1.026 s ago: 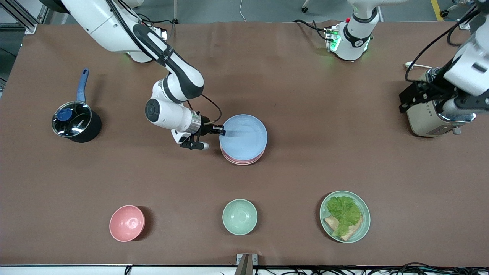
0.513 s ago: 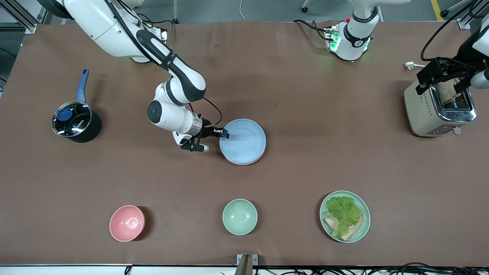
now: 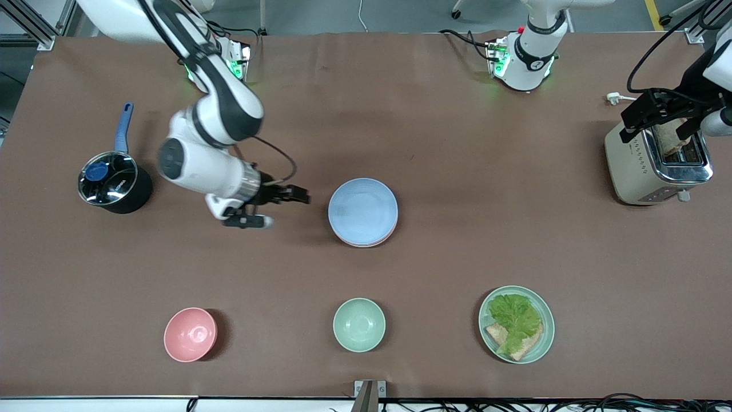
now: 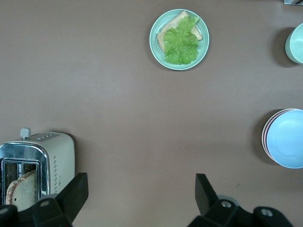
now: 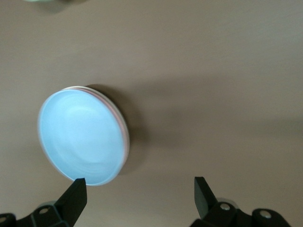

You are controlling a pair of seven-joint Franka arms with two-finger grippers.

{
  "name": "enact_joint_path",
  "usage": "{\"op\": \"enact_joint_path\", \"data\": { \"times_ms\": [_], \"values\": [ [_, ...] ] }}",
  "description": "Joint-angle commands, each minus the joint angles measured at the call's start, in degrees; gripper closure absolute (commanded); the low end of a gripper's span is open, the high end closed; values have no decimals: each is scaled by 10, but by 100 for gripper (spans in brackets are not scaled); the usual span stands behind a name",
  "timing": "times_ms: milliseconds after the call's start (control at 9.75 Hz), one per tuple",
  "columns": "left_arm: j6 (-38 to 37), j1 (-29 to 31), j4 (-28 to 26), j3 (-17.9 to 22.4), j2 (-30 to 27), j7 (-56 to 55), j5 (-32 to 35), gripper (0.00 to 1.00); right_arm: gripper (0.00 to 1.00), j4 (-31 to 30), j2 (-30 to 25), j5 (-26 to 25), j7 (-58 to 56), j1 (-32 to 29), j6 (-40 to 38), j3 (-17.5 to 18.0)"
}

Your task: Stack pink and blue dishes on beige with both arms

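Blue plate [image 3: 362,209] tops the stack mid-surface, pink plate [image 3: 366,242] rim showing beneath; beige not discernible. Right hand [image 3: 297,197], open and empty, sits just beside it toward the right arm's end. Left hand [image 3: 657,111], open and empty, waits over the toaster [image 3: 646,171].

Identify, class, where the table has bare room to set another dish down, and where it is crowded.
Bare brown table runs between the plate stack and the toaster, and between the stack and the mint bowl. It is crowded where the open right gripper hangs beside the stack, and at the toaster, under the open left gripper.
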Motion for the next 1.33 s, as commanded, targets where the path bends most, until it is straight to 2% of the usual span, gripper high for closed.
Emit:
{"op": "enact_joint_path", "data": {
  "times_ms": [0,103,308,513,615,718,821,923,1026,1128,1231],
  "values": [
    [-3,6,-19,-8,2,-1,0,1,0,35,-78,-75,14,-5,-137,-78],
    [-2,6,-19,-8,3,3,-2,1,0,84,-94,-130,16,-4,-188,-126],
    [-2,0,-19,-8,3,3,-2,1,0,167,-103,-185,9,-4,-254,-165],
    [-2,-1,-20,-6,3,0,-3,1,0,245,-103,-186,-11,-23,-336,-171],
    [-2,-5,-22,-3,2,-2,-4,1,0,278,-103,-187,-59,-25,-381,-179],
    [-3,-5,-22,-1,3,8,-7,1,0,295,-103,-183,-73,-25,-421,-194],
    [-6,-4,-25,-1,2,11,-8,1,0,323,-103,-177,-79,-26,-429,-202],
    [-6,-4,-27,-1,2,15,-8,1,0,330,-100,-179,-82,-33,-436,-215],
    [-7,-3,-27,-1,2,23,-9,1,0,328,-101,-184,-87,-37,-437,-216],
    [-7,-1,-27,-1,2,28,-14,1,0,325,-102,-176,-91,-39,-470,-216],
    [-7,0,-27,-1,2,32,-15,1,0,322,-103,-176,-90,-40,-461,-218]
  ]
}}
